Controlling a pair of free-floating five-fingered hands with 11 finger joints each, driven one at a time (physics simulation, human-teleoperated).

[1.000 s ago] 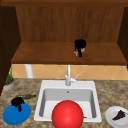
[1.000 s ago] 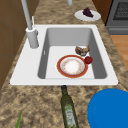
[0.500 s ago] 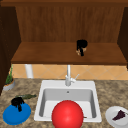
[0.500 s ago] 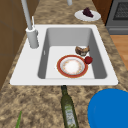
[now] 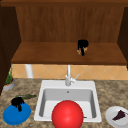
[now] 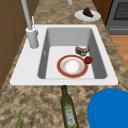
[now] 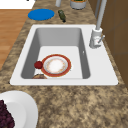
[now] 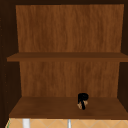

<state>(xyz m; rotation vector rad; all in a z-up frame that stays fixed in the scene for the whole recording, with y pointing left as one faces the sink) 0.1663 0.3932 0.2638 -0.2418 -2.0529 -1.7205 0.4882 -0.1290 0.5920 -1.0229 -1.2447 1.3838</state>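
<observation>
My right hand (image 5: 82, 45) hangs over the lower shelf (image 5: 50, 55) of the wall cabinet, right of its middle, fingers pointing down. They seem curled round a small tan thing (image 5: 80, 51) that rests at the shelf; the upper view shows the same hand (image 8: 83, 98) and tan thing (image 8: 80, 105). My left hand (image 5: 17, 102) floats just above the blue plate (image 5: 16, 114) on the counter left of the sink, fingers hanging loose and holding nothing.
The sink (image 6: 30, 72) holds a red-rimmed plate (image 6: 72, 66), a small red fruit (image 6: 88, 60) and a brown piece (image 6: 82, 50). A green bottle (image 6: 68, 110) lies left of the sink. A white plate with dark grapes (image 7: 15, 112) sits right. The faucet (image 5: 68, 76) stands behind.
</observation>
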